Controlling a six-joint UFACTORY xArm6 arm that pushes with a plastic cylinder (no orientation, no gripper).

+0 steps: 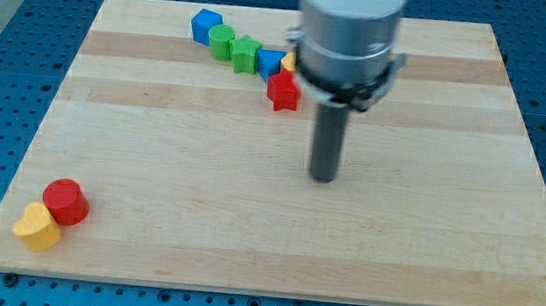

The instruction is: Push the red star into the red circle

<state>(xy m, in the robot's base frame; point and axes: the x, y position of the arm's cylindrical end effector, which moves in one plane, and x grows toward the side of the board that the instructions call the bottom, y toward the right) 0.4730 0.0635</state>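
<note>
Sitting upper centre of the frame on the bench (426,238), a red star (283,91), glossy, five-pointed, lay flat at the lower end of a diagonal row of blocks. Touched at its upper edge a blue block (270,63), shape unclear. Peeked out just right of that, a yellow block (289,63), mostly hidden by the arm. Lay far away in the lower left, the red circle (65,201), a short cylinder, pressed against a yellow heart (36,228). Hung as a bare rod, the tool, nothing to open or clench, with my tip (323,177) on bare wood, below and right of the red star, apart from it, touching no block. Counted: two red, two yellow, two blue including a blue block (205,25) at the row's top, two green, namely a green cylinder (222,41) and green star (246,52).
</note>
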